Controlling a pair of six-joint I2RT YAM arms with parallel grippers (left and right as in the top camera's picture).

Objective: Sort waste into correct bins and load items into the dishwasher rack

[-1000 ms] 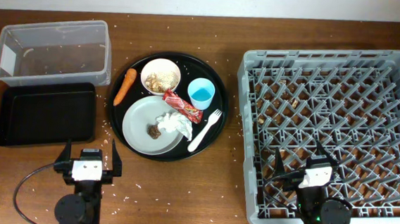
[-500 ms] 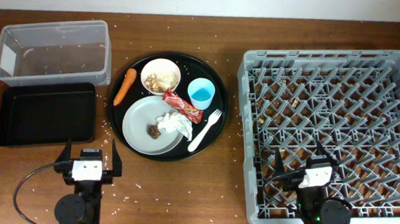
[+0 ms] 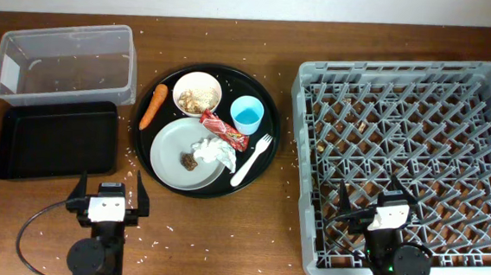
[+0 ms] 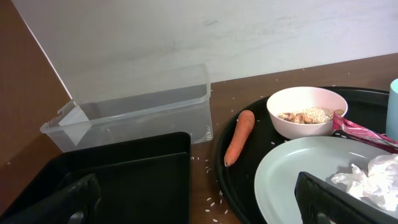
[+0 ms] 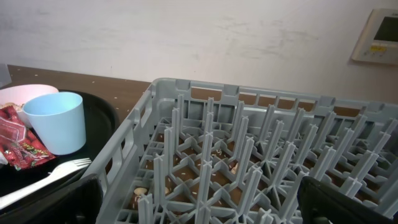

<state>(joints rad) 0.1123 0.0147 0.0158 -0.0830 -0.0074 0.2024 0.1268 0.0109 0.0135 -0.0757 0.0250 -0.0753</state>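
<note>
Left end effector and right end effector stay parked, unmoved.

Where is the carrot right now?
Seen from overhead, the carrot lies on the left edge of the round black tray, between the clear tub and the bowl.

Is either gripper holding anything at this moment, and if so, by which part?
Nothing is held. The left gripper and right gripper are both open, and both wrist views show nothing between their fingers.
</note>
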